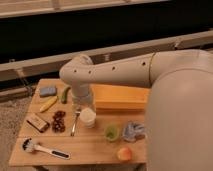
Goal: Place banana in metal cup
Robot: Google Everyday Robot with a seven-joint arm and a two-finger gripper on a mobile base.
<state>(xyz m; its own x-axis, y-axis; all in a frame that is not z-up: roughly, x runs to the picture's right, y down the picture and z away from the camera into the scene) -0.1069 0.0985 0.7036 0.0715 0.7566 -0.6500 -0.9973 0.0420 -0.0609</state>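
The pincer (80, 106) hangs well above the middle of the wooden desk (90, 152), under the bent white arm (115, 74). Whether it is wide or narrow cannot be told, as the wrist hides it. The banana (48, 104) lies flat on the desk, apart from the pincer, toward the left edge of the view. The pincer does not touch it. Beyond the banana lie a blue sponge (48, 91) and a green vegetable (65, 94). A cream cup (88, 117) stands just beside the pincer on its near side, with a thin metal utensil (75, 123) next to it. A yellow box (120, 96) lies to the pincer's other side. Nearer the front edge stand a small green cup (111, 132) and a black-handled brush (42, 148).
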